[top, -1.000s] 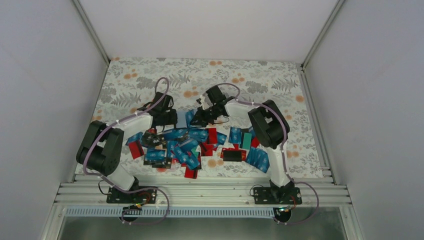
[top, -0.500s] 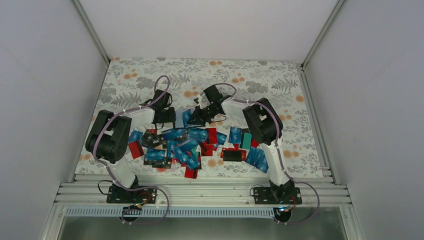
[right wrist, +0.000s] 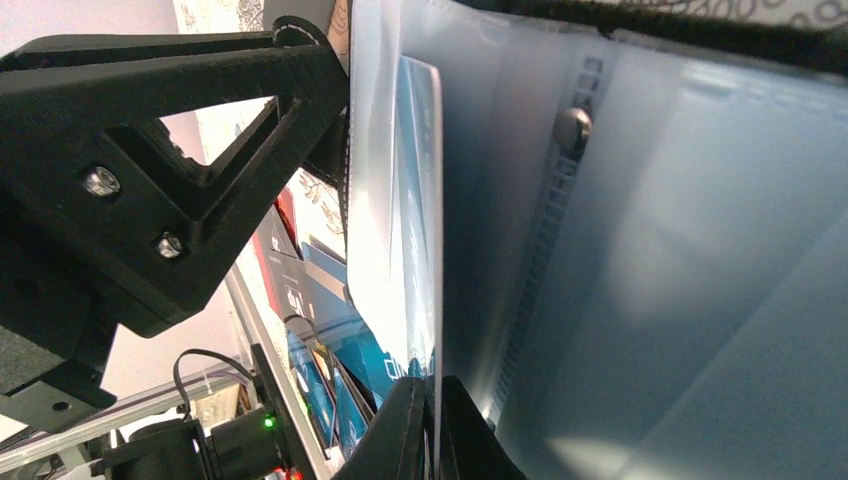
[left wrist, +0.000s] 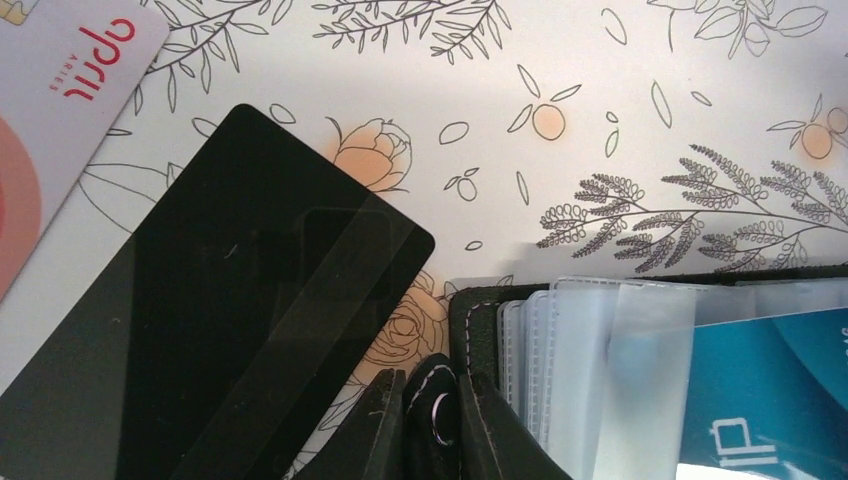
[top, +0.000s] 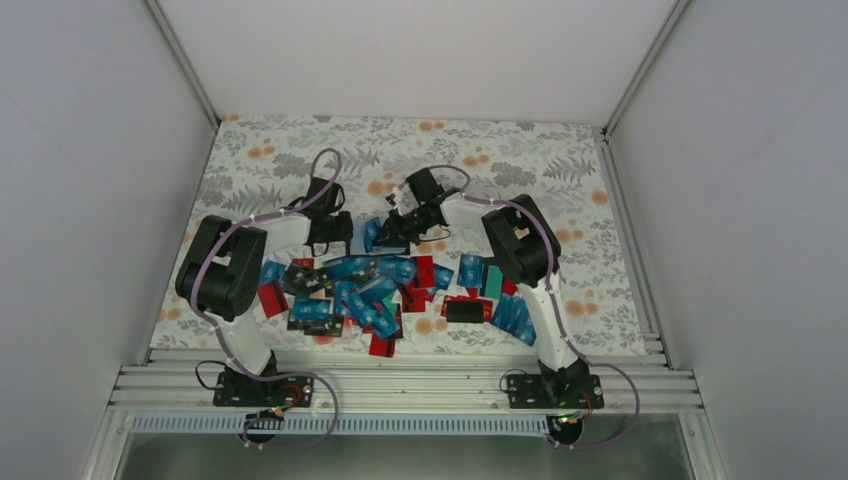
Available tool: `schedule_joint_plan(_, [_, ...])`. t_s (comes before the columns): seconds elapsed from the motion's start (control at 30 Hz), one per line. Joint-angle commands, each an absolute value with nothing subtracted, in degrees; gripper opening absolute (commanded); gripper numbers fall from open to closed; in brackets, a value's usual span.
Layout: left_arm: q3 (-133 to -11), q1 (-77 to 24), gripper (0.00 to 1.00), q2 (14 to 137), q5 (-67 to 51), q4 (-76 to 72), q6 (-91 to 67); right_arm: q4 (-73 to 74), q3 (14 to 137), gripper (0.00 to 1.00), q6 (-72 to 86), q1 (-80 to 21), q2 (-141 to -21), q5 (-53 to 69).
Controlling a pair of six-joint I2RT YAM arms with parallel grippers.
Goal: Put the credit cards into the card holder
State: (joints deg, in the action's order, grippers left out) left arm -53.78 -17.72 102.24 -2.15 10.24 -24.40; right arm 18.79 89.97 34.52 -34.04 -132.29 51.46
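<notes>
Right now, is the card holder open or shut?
Open: the holder shows clear sleeves fanned out, a blue card in one.

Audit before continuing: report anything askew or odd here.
Thin plastic cards, mostly blue and red, lie heaped and overlapping at all angles on the floral tablecloth. A flat black card lies skewed beside the open black card holder. Nothing looks damaged.

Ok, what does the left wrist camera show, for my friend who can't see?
An open black card holder fills the bottom right, a blue card among its clear sleeves. A plain black card lies left of it on the flowery cloth, and a white-and-pink card peeks in top left.
</notes>
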Motion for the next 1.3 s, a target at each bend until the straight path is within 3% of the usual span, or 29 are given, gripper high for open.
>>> schedule_joint_plan(0.0, [-51.73,-17.84,0.12,104.53,-6.48,10.40,-24.44,19.52,90.97,0.04,36.12,-33.78,-134.98,50.96])
schedule_joint_plan(1.03, [-41.59,-17.98,0.10,96.83,-12.58,6.60,-32.61,9.37,83.37,0.08,45.42,-35.49,-132.73,48.01])
schedule_joint_plan(1.27, [-40.65,-18.00,0.10,96.17,-12.45,6.06,-32.87,10.82,83.00,0.17,43.41,-36.27,-130.67,47.58])
